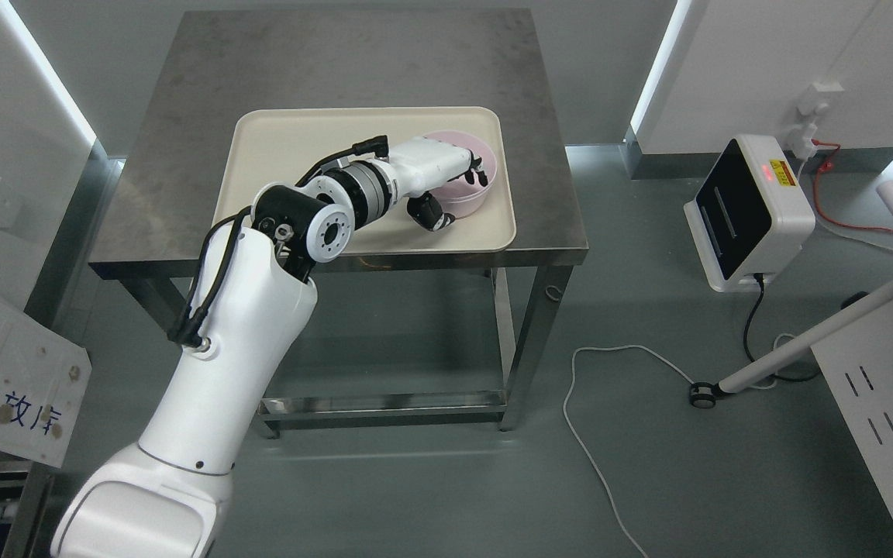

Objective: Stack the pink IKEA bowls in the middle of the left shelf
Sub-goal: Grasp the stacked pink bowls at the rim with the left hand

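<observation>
A pink bowl (471, 204) sits at the right end of a cream tray (291, 147) on a steel table (338, 62). My left arm comes in from the lower left and stretches across the tray to the bowl. My left hand (458, 195) is at the bowl's near rim. Its fingers (477, 174) are curled over the rim into the bowl and the thumb (432, 215) is against the outer wall. The bowl rests on the tray. The hand hides part of the bowl's inside. My right arm does not show.
A white box-shaped device (749, 209) with a red light stands on the floor at the right, with cables (594, 434) trailing from it. A white perforated panel (880, 418) and a slanted wheeled leg (803, 341) are at the lower right. A printed board (5, 380) leans at the lower left.
</observation>
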Robot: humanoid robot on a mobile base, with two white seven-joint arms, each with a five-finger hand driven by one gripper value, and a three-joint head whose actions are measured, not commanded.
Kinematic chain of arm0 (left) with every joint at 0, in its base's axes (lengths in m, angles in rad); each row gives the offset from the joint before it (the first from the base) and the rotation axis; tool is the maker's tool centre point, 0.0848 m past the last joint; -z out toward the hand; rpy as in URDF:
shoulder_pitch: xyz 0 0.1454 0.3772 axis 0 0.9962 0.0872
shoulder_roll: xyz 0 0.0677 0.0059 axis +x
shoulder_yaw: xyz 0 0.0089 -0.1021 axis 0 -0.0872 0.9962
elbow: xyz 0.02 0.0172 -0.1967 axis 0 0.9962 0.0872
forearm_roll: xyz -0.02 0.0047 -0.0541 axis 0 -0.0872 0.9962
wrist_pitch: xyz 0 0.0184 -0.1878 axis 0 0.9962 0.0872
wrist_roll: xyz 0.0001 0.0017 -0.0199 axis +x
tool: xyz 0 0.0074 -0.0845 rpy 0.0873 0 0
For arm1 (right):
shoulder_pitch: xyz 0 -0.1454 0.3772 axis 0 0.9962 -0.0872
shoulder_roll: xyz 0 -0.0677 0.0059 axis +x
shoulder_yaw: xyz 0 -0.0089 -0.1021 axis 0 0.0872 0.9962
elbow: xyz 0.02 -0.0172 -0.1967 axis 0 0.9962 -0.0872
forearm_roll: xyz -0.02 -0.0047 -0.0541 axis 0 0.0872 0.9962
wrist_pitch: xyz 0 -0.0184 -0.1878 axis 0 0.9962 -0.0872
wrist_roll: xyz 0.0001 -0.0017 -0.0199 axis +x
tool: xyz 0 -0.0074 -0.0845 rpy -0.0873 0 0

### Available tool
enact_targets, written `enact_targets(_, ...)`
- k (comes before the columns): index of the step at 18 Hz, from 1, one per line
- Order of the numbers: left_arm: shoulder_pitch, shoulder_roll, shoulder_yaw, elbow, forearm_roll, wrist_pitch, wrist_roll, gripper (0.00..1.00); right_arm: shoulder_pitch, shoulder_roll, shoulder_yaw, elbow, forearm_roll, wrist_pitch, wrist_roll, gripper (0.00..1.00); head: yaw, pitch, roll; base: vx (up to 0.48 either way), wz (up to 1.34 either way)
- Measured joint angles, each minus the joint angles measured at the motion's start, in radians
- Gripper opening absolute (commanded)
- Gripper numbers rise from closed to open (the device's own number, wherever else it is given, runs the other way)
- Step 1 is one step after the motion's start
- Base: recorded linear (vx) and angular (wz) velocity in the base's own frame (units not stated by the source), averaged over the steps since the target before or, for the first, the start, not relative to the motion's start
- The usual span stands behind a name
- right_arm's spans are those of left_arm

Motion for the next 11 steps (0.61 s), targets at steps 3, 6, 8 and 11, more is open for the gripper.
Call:
enact_targets(3,-0.001,0.000,-0.007,0.011,-0.008,0.000,0.000,0.30,0.000,0.000,0.000,0.000,-0.018,0.000,0.000,1.00,0.0000,0.000,0.000,0.000,0.00)
enact_targets(6,-0.001,-0.001,-0.010,0.020,-0.012,0.001,0.001,0.20,0.000,0.000,0.000,0.000,-0.027,0.003,0.000,1.00,0.0000,0.000,0.000,0.000,0.00)
enact_targets(8,-0.002,-0.001,-0.010,0.024,-0.013,0.002,0.003,0.11,0.000,0.000,0.000,0.000,-0.030,0.004,0.000,1.00,0.0000,0.000,0.000,0.000,0.00)
enact_targets(11,-0.002,-0.001,-0.006,0.029,-0.009,-0.001,0.017,0.04,0.000,0.000,0.000,0.000,-0.033,0.005,0.000,1.00,0.0000,0.000,0.000,0.000,0.00)
